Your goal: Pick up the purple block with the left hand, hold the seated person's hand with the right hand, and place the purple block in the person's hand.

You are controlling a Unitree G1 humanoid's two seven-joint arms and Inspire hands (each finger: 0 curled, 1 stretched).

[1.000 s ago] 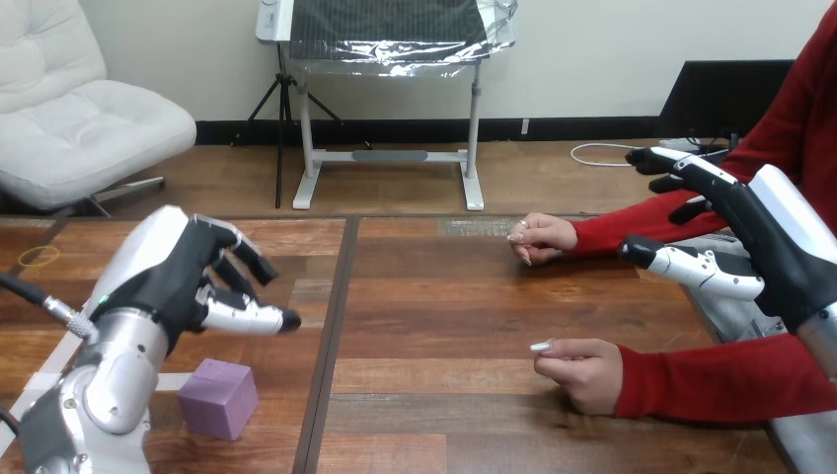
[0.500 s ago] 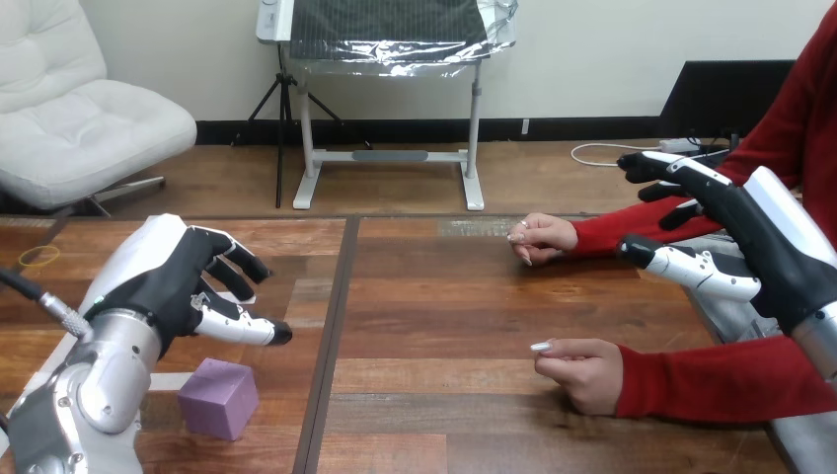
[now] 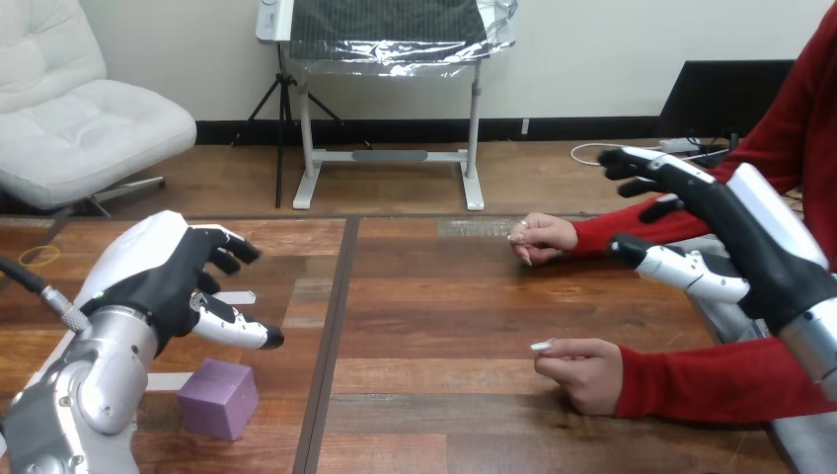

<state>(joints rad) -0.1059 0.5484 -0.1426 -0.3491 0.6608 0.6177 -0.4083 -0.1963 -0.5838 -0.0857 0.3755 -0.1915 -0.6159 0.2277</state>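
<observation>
My left hand (image 3: 158, 281) hangs above the left half of the table (image 3: 434, 306), palm turned toward the middle. Its fingers (image 3: 233, 248) are spread and only loosely bent, and its thumb (image 3: 237, 330) reaches out to the right. They grip nothing.

The purple block (image 3: 218, 397) sits flat on the table close to the near left corner, just left of the dark seam (image 3: 328, 336) that runs from the near edge to the far edge. The block lies below my left thumb and nearer to me, clearly apart from it, with nothing touching it. A strip of white tape (image 3: 166, 381) lies on the wood just beside the block's left side.

My right hand (image 3: 740, 237) is raised over the table's right edge. Its fingers (image 3: 637, 164) stretch almost straight toward the left and its thumb (image 3: 676, 268) is held out beneath them, wide open and empty.

The person's arms come in over the right edge. The person's farther hand (image 3: 541, 237) rests loosely curled on the table near the far edge, right of the seam. The person's nearer hand (image 3: 582, 371) rests curled on the right half, toward the near edge. My right hand is apart from both, above and to the right of them, and holds neither.
</observation>
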